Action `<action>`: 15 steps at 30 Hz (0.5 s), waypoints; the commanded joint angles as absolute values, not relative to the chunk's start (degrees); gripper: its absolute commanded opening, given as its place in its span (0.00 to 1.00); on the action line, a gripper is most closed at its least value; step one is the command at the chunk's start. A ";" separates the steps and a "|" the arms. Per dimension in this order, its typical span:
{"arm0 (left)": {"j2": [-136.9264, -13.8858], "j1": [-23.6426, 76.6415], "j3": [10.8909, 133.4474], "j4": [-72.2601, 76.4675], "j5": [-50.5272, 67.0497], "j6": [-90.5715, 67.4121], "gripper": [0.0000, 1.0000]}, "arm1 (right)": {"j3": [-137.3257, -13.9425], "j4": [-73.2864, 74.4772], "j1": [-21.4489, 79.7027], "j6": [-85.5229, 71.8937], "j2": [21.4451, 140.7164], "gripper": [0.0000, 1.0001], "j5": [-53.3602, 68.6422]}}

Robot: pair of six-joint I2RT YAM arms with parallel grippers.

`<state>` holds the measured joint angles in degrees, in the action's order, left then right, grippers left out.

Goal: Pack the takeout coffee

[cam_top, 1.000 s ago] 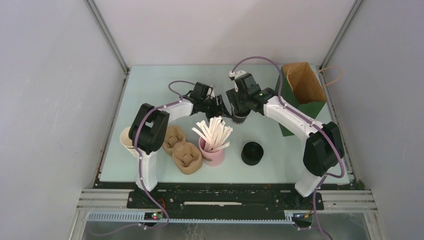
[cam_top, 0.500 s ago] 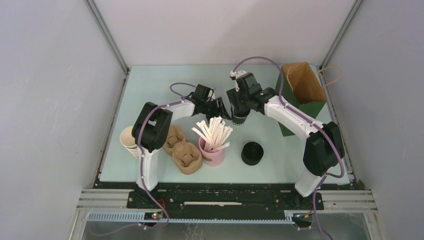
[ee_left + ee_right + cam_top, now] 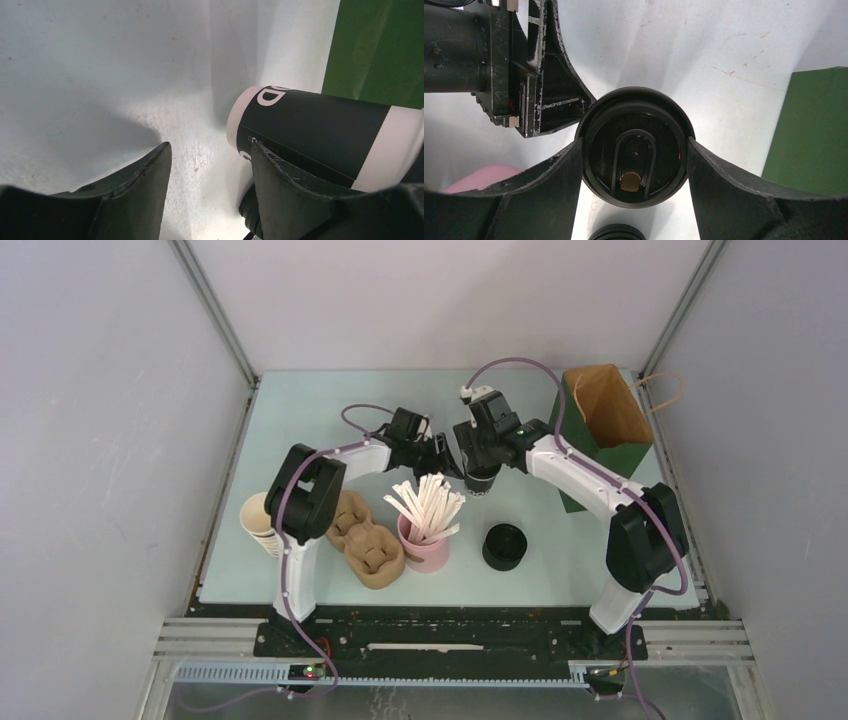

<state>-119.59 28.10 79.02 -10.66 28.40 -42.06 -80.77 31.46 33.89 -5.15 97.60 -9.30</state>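
Observation:
The takeout coffee, a black cup with a white band and a black lid, stands mid-table. In the right wrist view its lid sits between my two fingers, which press on it from either side. My right gripper is shut on it. In the left wrist view the cup's side lies just beyond my right-hand finger. My left gripper is open and empty, close beside the cup on its left. I cannot tell whether the cup's base rests on the table.
An open green paper bag stands right of the cup. A black stack of lids, a pink straw holder, a brown cup carrier and a stack of cups sit nearer the arm bases.
Both wrists have shifted only slightly. The right gripper stays shut on the cup and the left gripper stays open beside it.

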 commanded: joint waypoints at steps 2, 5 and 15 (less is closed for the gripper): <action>-116.38 28.83 79.84 -9.63 27.82 -41.64 0.65 | -82.00 31.00 36.22 -3.98 98.26 0.56 -18.28; -113.94 28.91 78.22 -9.75 28.12 -41.16 0.69 | -81.92 31.07 36.15 -4.23 98.20 0.57 -18.17; -109.09 30.47 72.66 -7.43 28.66 -42.21 0.78 | -81.83 30.36 35.05 -5.20 97.92 0.57 -15.74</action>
<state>-112.12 29.58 74.46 -10.11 28.16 -42.02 -80.77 31.94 35.79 -4.60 98.26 -16.01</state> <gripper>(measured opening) 0.775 0.773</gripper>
